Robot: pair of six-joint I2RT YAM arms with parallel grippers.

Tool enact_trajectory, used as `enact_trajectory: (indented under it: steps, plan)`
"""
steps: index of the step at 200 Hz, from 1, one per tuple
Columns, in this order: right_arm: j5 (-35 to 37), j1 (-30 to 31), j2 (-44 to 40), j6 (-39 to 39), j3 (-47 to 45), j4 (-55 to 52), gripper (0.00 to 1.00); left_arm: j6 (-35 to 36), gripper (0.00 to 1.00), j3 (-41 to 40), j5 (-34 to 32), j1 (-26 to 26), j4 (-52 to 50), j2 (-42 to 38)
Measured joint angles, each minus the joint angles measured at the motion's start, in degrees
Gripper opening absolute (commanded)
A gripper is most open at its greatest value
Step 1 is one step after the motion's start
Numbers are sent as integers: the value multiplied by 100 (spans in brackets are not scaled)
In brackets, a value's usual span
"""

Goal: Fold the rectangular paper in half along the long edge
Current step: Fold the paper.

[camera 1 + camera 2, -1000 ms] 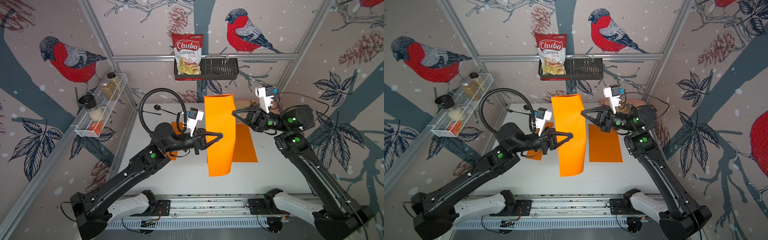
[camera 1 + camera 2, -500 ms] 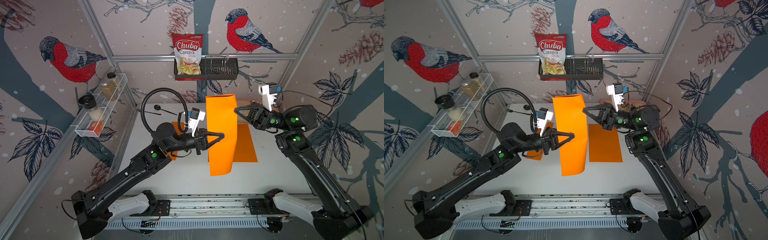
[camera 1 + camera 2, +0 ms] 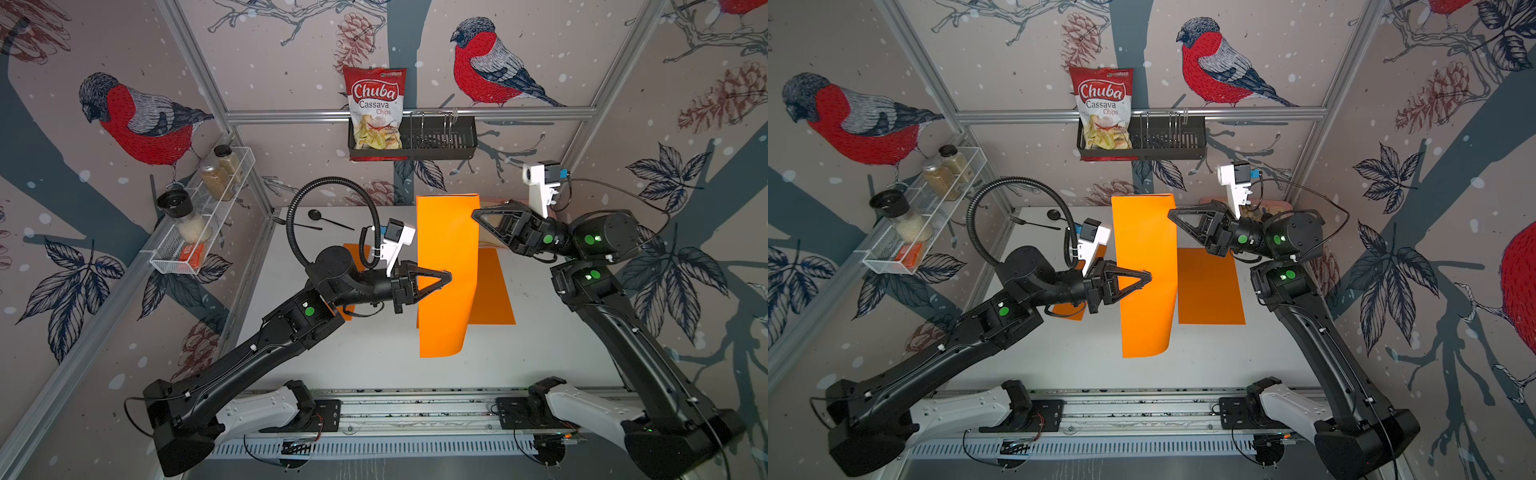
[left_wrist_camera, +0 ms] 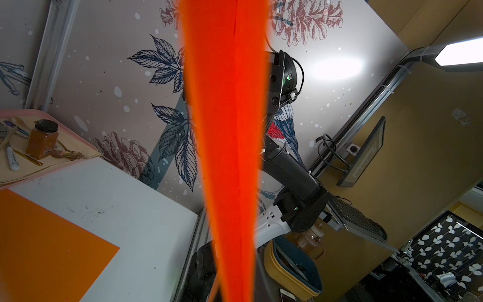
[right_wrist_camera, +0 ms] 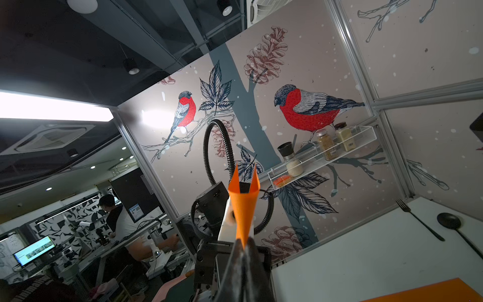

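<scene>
Left claw [image 3: 448, 276] and right claw [image 3: 474, 215] both clamped on the paper [image 3: 444, 328], dangling above the table [image 3: 374, 361]: if my thin pinch slips, the halves crease crooked.

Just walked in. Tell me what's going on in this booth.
The robot holds one orange paper in the air above the table. The left gripper grips it about midway along its length. The right gripper pinches the far end, jaws shut, where the right wrist view shows two layers spreading in a V. The fold is not yet pressed flat. Another orange sheet lies flat on the table.
</scene>
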Motion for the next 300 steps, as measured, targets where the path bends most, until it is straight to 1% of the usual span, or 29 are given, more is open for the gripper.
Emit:
enact_trajectory:
  steps: [4, 14, 30, 37, 43, 59, 70, 75, 80, 84, 87, 95, 101, 110, 121, 132, 135, 146, 165, 172, 177, 181, 187, 217, 223, 231, 247, 268, 300]
  plan:
    - [2, -2, 9, 0, 11, 0, 8, 0, 0, 0, 7, -4, -2, 0]
    - [4, -2, 28, 0, 28, 31, 0, 0, 0, -2, 11, -11, -2, -2]
    - [0, 0, 46, 31, 44, 85, 0, 0, 0, -2, -7, -15, 0, -11]
    - [-2, 0, 50, 35, 46, 107, 9, 0, 0, -2, -9, -17, 0, -17]
    - [2, 0, 57, 35, 48, 133, 12, 0, 0, -4, -4, -20, 0, -20]
    - [24, -2, 101, 42, 83, 227, 0, 2, 0, -7, 7, -31, -15, -28]
    - [24, -2, 118, 98, 87, 256, 0, 2, 0, -7, -2, -37, -17, -31]
    - [24, -4, 120, 140, 87, 258, 4, 2, 0, -7, -7, -39, -20, -33]
    - [26, -7, 125, 144, 87, 258, 12, 2, 0, -7, -13, -44, -20, -35]
    - [26, -9, 127, 144, 92, 256, 14, 2, 0, -7, -15, -44, -17, -35]
    - [24, -11, 129, 149, 98, 254, 13, 2, 0, -7, -17, -46, -17, -37]
    - [31, -20, 140, 146, 125, 254, 4, 2, 0, -7, -13, -50, -22, -42]
    - [52, -33, 151, 146, 153, 269, 0, 2, 0, -7, -11, -55, -37, -44]
    - [63, -46, 162, 168, 170, 337, 1, 2, 0, -7, -11, -61, -37, -46]
    - [63, -52, 175, 166, 186, 372, 11, 4, 0, -7, -20, -66, -39, -50]
    - [68, -57, 190, 166, 210, 378, 12, 4, 0, -7, -68, -70, -42, -52]
    - [76, -61, 197, 166, 223, 380, 11, 4, 0, -7, -61, -72, -48, -55]
    - [96, -79, 216, 164, 256, 400, 0, 7, 0, -7, -61, -79, -76, -59]
    - [96, -76, 245, 186, 269, 472, 0, 37, 0, -7, -85, -85, -153, -83]
    - [96, -76, 258, 186, 271, 498, 8, 66, 0, -7, -98, -85, -164, -92]
    - [96, -76, 269, 186, 278, 511, 10, 83, 0, -7, -96, -85, -173, -96]
    - [98, -76, 280, 190, 291, 511, 8, 101, 0, -7, -96, -85, -173, -101]
    - [101, -76, 299, 190, 315, 511, 0, 103, 0, -4, -98, -85, -173, -105]
    - [90, -76, 323, 297, 332, 608, 0, 125, 0, -4, -101, -87, -177, -131]
    - [90, -76, 315, 297, 330, 608, 9, 127, 0, -4, -103, -90, -186, -136]
    - [90, -76, 295, 297, 323, 599, 25, 129, 0, -4, -103, -90, -192, -142]
    - [85, -76, 240, 299, 304, 595, 45, 136, 0, 2, -114, -92, -210, -153]
    - [55, -74, 116, 293, 146, 540, 55, 146, 0, 59, -120, -92, -273, -153]
    - [-15, 9, -201, 52, -144, -44, 58, 160, 0, 219, -146, -96, -295, -146]
